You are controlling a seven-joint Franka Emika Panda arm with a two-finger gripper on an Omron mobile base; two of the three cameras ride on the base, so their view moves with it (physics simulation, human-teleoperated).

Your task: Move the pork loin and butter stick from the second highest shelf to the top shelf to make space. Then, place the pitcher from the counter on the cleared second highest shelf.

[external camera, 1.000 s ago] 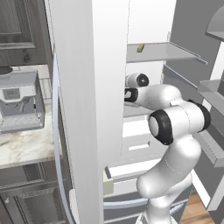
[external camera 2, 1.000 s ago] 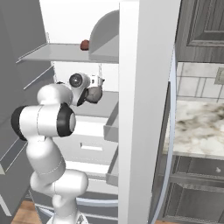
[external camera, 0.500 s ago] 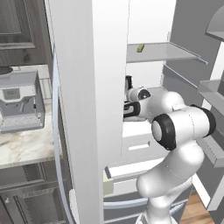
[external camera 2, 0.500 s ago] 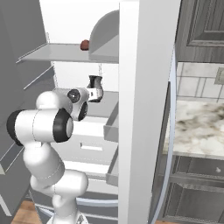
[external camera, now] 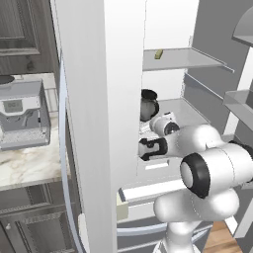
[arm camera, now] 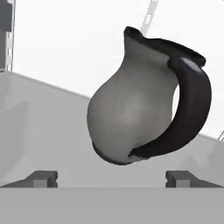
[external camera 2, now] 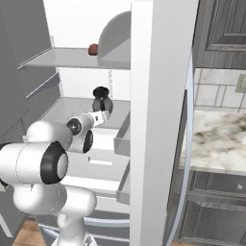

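pitcher (arm camera: pixel 144 103) upright on second highest shelf (external camera: pixel 190 112), around the middle of its depth — fingers (arm camera: pixel 42 178) wide apart, off it.

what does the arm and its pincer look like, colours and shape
The arm is glossy white, built of rounded, bulbous segments, with black rings and white round caps at its joints. No cables or markings show. The pincer ends in two small dark grey, blocky fingertips.
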